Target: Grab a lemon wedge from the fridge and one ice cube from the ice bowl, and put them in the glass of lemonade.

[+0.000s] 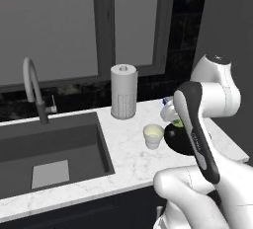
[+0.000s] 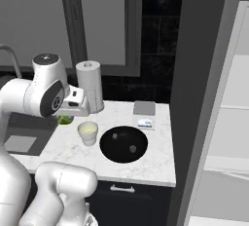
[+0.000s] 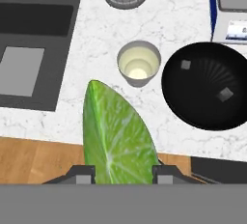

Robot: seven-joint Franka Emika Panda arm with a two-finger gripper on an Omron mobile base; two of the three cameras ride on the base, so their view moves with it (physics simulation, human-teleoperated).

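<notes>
My gripper (image 3: pixel 123 172) is shut on the lemon wedge (image 3: pixel 118 131), a lime-green slice that stands up between the two finger tips. In the right base view the wedge (image 2: pixel 64 120) hangs under the hand, above the counter just left of the glass of lemonade (image 2: pixel 88 132). The off-white glass (image 3: pixel 139 63) holds pale yellow liquid. Right of it sits the wide black ice bowl (image 3: pixel 212 85) with two ice cubes (image 3: pixel 224 94) inside. The arm partly hides the bowl (image 1: pixel 177 141) in the left base view. The fridge (image 2: pixel 228 122) stands open at the right.
A dark sink (image 1: pixel 49 149) with a curved faucet (image 1: pixel 32 87) lies to the left. A tall grey perforated cylinder (image 2: pixel 91 86) stands behind the glass. A small blue-and-white box (image 2: pixel 145 122) with a grey top sits behind the bowl. The counter's front edge is close below the hand.
</notes>
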